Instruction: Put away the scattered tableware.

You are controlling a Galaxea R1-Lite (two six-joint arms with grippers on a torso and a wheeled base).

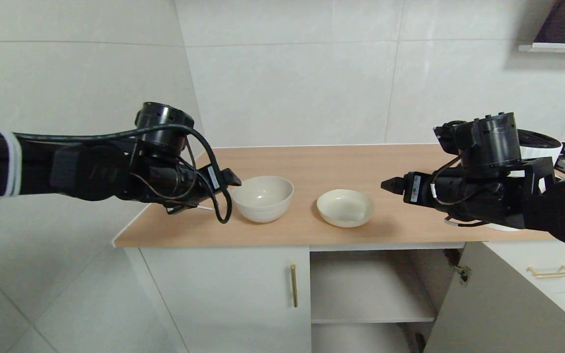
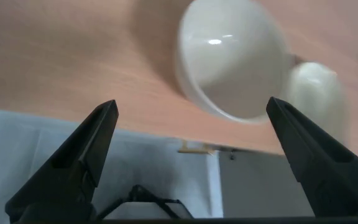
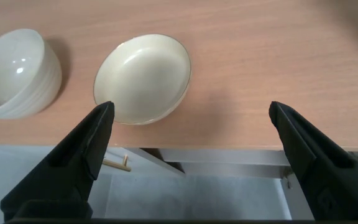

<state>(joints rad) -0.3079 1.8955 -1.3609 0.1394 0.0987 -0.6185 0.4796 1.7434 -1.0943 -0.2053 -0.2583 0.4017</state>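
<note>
Left gripper (image 1: 224,193), fingers spread, hangs centre-left; right gripper (image 1: 385,186), likewise apart, centre-right. Between them on the light wooden countertop (image 1: 312,166): deep cream ceramic bowl (image 1: 263,197), just beside the left fingers; shallow cream ceramic dish (image 1: 345,207), nearer the right.

Both your arms are matte black. Your left arm (image 1: 81,171) wears a white band (image 1: 13,162), a round joint housing (image 1: 164,117) and a loose black cable (image 1: 223,206) looping below the wrist. Your right arm (image 1: 552,206) has a ribbed cylinder (image 1: 496,135), thin wires and a white printed label (image 1: 415,189). The left gripper (image 2: 191,102) and right gripper (image 3: 191,109) end in black wedge-shaped fingers (image 3: 82,158).
</note>
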